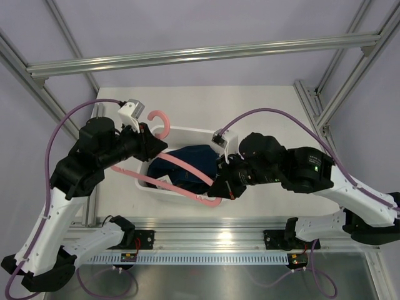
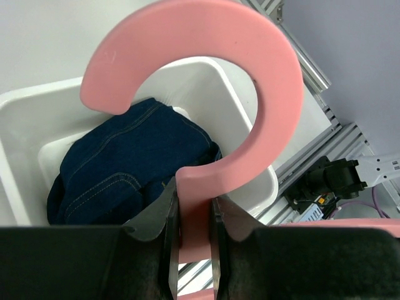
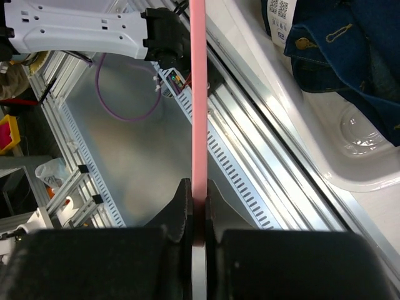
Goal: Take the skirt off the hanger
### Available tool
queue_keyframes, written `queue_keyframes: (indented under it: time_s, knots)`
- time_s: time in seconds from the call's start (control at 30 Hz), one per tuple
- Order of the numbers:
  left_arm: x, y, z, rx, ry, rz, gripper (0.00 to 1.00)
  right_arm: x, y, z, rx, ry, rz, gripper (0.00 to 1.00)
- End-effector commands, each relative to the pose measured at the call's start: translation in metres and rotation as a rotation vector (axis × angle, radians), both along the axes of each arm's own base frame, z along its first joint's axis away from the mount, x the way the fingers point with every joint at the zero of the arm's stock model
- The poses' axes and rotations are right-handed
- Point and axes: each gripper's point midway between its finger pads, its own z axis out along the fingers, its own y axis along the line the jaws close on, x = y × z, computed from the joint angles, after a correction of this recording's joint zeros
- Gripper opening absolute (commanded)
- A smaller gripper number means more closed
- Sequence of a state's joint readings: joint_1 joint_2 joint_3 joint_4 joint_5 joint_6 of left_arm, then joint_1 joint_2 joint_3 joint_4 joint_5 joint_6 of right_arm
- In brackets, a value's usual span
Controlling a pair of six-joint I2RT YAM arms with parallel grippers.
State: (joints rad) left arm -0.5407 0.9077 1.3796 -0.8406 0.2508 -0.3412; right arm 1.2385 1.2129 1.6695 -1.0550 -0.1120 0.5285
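A white rectangular plastic bin with rounded corners [image 1: 187,130] sits on the white tabletop [image 1: 262,106] in front of me, towards its near edge. A round moulded mark [image 3: 362,130] shows on the bin's glossy floor. Silver aluminium frame rails stand around the table, and one long beam [image 1: 206,53] crosses above its far side. Along the near edge runs a white slotted strip [image 1: 212,257]. Nearer still lies a dull grey metal sheet [image 1: 206,282].
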Motion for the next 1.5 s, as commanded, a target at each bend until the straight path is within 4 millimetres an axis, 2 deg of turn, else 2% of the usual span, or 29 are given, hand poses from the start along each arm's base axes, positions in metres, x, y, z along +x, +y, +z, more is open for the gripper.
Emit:
queue_keyframes:
  time_s: [0.0, 0.07, 0.1, 0.23, 0.3, 0.33, 0.37, 0.43, 0.47, 0.6, 0.63, 0.83, 0.93, 1.0, 1.07, 1.13, 1.17, 1.27, 1.47]
  knots:
    - [-0.006, -0.003, 0.032, -0.075, -0.072, -0.018, 0.15, 0.005, 0.014, 0.011, 0.081, -0.037, -0.008, 0.00]
    - [-0.009, -0.002, 0.040, -0.102, -0.087, -0.019, 0.96, 0.015, 0.012, 0.009, 0.089, -0.063, -0.068, 0.00]
    - [-0.011, -0.001, 0.044, -0.114, -0.100, -0.015, 0.99, 0.016, 0.006, 0.014, 0.114, -0.075, -0.084, 0.00]
    - [-0.013, 0.010, 0.063, -0.141, -0.132, 0.043, 0.99, 0.028, -0.008, 0.024, 0.174, -0.118, -0.181, 0.00]
    - [-0.010, 0.022, 0.073, -0.150, -0.142, 0.119, 0.99, 0.029, -0.020, 0.029, 0.200, -0.129, -0.209, 0.00]
    - [-0.005, 0.033, 0.076, -0.150, -0.160, 0.192, 0.99, 0.034, -0.025, 0.030, 0.202, -0.139, -0.246, 0.00]
    - [-0.010, 0.043, 0.085, -0.183, -0.187, 0.235, 0.99, 0.035, -0.030, 0.030, 0.199, -0.143, -0.264, 0.00]
    - [-0.009, 0.063, 0.087, -0.208, -0.215, 0.341, 0.99, 0.044, -0.050, 0.036, 0.211, -0.178, -0.342, 0.00]
    - [-0.017, 0.071, 0.096, -0.252, -0.250, 0.360, 0.99, 0.046, -0.058, 0.038, 0.215, -0.190, -0.368, 0.00]
    - [-0.020, 0.069, 0.090, -0.285, -0.252, 0.347, 0.99, 0.064, -0.107, 0.060, 0.262, -0.272, -0.547, 0.00]
    - [-0.019, 0.064, 0.085, -0.280, -0.237, 0.329, 0.99, 0.073, -0.121, 0.059, 0.236, -0.307, -0.606, 0.00]
    - [-0.015, 0.043, 0.073, -0.314, -0.190, 0.257, 0.99, 0.093, -0.164, 0.089, 0.211, -0.430, -0.773, 0.00]
    - [-0.013, 0.038, 0.069, -0.318, -0.179, 0.240, 0.99, 0.102, -0.171, 0.092, 0.171, -0.474, -0.819, 0.00]
    - [-0.012, 0.036, 0.068, -0.323, -0.172, 0.234, 0.99, 0.107, -0.162, 0.088, 0.127, -0.477, -0.801, 0.00]
    - [-0.011, 0.032, 0.065, -0.324, -0.163, 0.223, 0.99, 0.121, -0.160, 0.081, 0.090, -0.471, -0.834, 0.00]
    - [-0.011, 0.032, 0.064, -0.327, -0.163, 0.220, 0.99, 0.130, -0.146, 0.074, 0.102, -0.469, -0.801, 0.00]
    - [-0.011, 0.032, 0.063, -0.327, -0.161, 0.220, 0.99, 0.141, -0.149, 0.071, 0.087, -0.468, -0.835, 0.00]
    - [-0.012, 0.030, 0.063, -0.325, -0.160, 0.209, 0.99, 0.154, -0.141, 0.062, 0.070, -0.456, -0.829, 0.00]
    - [-0.012, 0.032, 0.056, -0.291, -0.154, 0.212, 0.99, 0.165, -0.138, 0.042, 0.055, -0.435, -0.823, 0.00]
